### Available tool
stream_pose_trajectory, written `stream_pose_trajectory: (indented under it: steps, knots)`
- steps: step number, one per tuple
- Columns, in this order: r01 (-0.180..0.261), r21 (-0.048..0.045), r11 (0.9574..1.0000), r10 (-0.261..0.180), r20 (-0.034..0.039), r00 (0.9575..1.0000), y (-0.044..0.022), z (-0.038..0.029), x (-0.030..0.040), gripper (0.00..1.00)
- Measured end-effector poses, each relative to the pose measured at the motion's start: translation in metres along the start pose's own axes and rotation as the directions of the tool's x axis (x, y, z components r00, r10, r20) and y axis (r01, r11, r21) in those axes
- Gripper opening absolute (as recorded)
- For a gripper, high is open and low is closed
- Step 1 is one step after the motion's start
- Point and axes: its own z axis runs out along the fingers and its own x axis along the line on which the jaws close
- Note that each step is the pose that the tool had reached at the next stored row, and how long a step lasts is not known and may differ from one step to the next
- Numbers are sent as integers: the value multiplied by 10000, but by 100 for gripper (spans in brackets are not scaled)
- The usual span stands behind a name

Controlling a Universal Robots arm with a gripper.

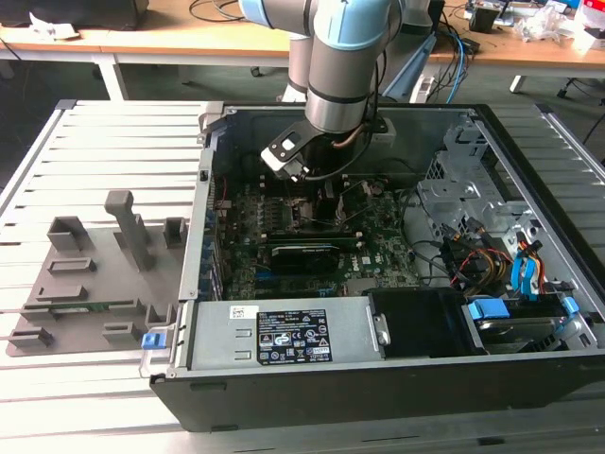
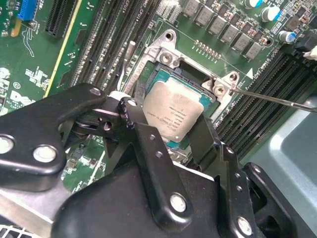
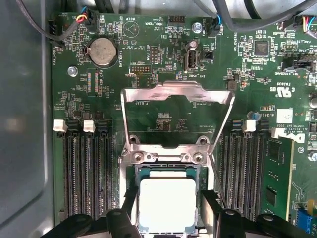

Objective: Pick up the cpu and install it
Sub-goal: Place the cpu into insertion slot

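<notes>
The cpu (image 3: 167, 204), a silvery square chip with a thin rim, sits level in the open socket (image 3: 166, 157) on the green motherboard (image 3: 148, 54). In the second wrist view the cpu (image 2: 177, 110) lies between two black fingers (image 2: 130, 113), one at each opposite side. My gripper (image 2: 168, 124) is part open around it. In the exterior view the gripper (image 1: 317, 189) reaches down into the computer case (image 1: 378, 378), over the middle of the board.
The socket's metal load plate (image 3: 178, 96) stands flipped open behind the socket, and its thin latch lever (image 2: 277, 100) sticks out sideways. Memory slots (image 3: 84, 168) flank the socket. A power supply (image 1: 284, 336) and cables (image 1: 492, 260) fill the case front. A grey fixture plate (image 1: 95, 284) lies at the exterior view's left.
</notes>
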Motion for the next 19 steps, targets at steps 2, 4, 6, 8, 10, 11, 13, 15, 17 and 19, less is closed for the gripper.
stream_pose_trajectory:
  steps: [2, 4, 6, 8, 10, 11, 13, 15, 17, 19]
  knots:
    - [2, -1, 10000, -2, 0, 10000, -5, -111, 2, 62]
    - [1, -1, 10000, -1, 0, 10000, -8, -149, 1, 62]
    - [1, -1, 10000, -1, 0, 10000, -11, -220, 1, 62]
    - [1, -1, 10000, -1, -1, 10000, -15, -286, -2, 54]
    - [1, 0, 10000, -1, 0, 10000, -20, -372, -5, 41]
    - [0, -1, 10000, 0, -1, 10000, -23, -439, -7, 35]
    - [1, -1, 10000, -1, 0, 10000, -29, -549, -12, 17]
    - [2, -1, 10000, -2, -1, 10000, -34, -660, -14, 11]
    - [2, -1, 10000, -2, -2, 10000, -40, -762, -17, 11]
    - [1, -2, 10000, -1, -8, 10000, -40, -762, -17, 11]
